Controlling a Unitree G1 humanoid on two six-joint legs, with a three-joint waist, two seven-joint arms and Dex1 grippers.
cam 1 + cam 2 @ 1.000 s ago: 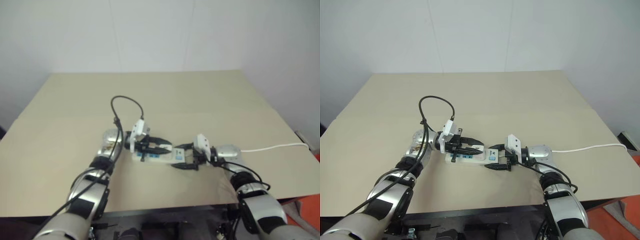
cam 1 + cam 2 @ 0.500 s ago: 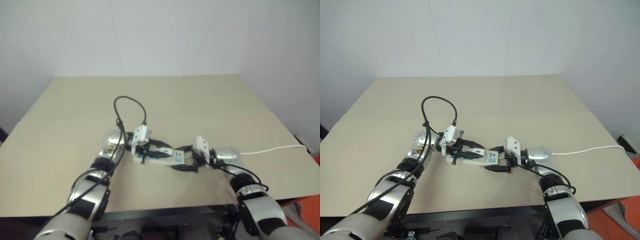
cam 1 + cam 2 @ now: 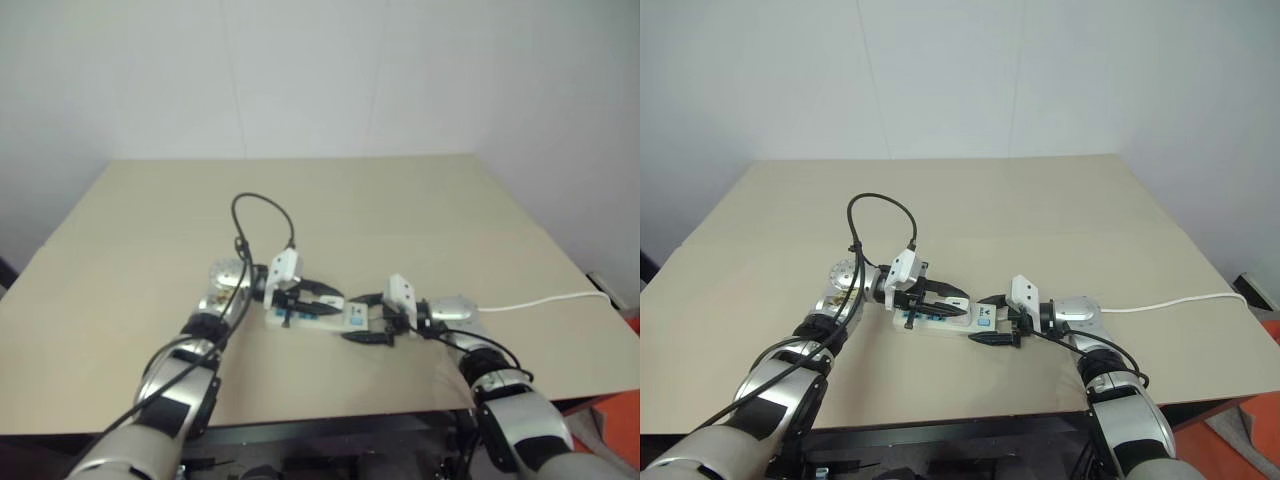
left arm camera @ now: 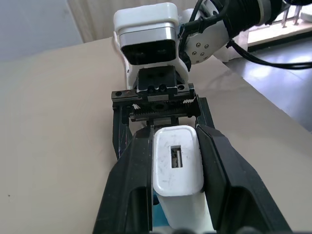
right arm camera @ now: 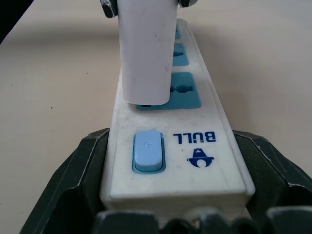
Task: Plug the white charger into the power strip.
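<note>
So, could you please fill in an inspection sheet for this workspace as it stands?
Surface: beige table, flat.
Job's things: white charger standing on the socket nearest the switch of the power strip; full seating cannot be told.
Clutter: nothing seen.
Grippers: left claw shut on the charger; right claw straddles the strip's switch end.
Cables: strip's white cable runs off right; black cable loops above left wrist.
Surroundings: plain white wall.

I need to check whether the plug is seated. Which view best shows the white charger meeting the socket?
The right wrist view: the white charger stands on the power strip's nearest socket. The left wrist view shows its back between the fingers; the eye views leave it tiny.
</note>
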